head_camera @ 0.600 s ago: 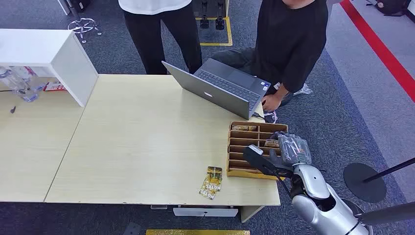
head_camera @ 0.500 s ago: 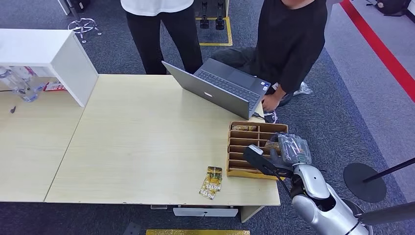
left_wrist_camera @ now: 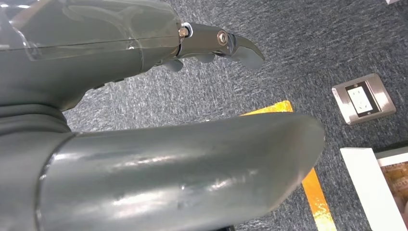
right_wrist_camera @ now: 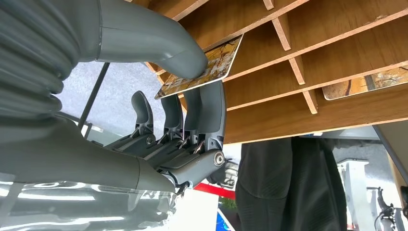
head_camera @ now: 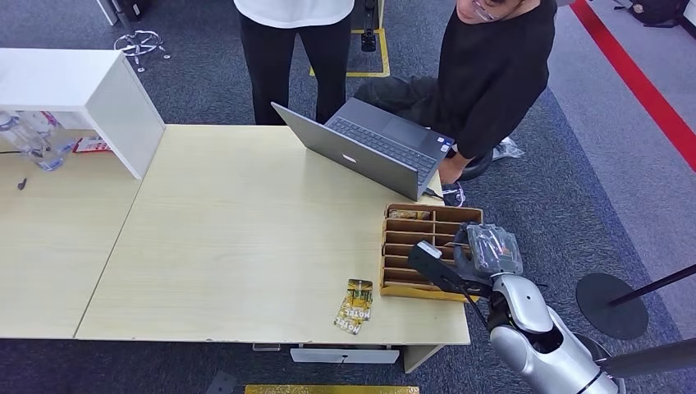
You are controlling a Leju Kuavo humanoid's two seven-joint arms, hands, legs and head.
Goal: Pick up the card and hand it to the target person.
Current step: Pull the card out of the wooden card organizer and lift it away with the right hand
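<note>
Right robot hand pinches a card at the wooden card tray.

On the desk's near right, the thumb presses the thin, stiff, likely slippery card against the fingers, best held by its free end. Another card lies in a farther slot. The left robot hand hangs unclenched, holding nothing.

Head view: scene is seen from high up, looking forward and down over the table, with the wooden organizer at its near right corner. Right wrist view: taken close behind the right hand, facing the same wooden organizer, shared with the head view. Left wrist view: pointed down at the carpet, very close to the left hand.
</note>
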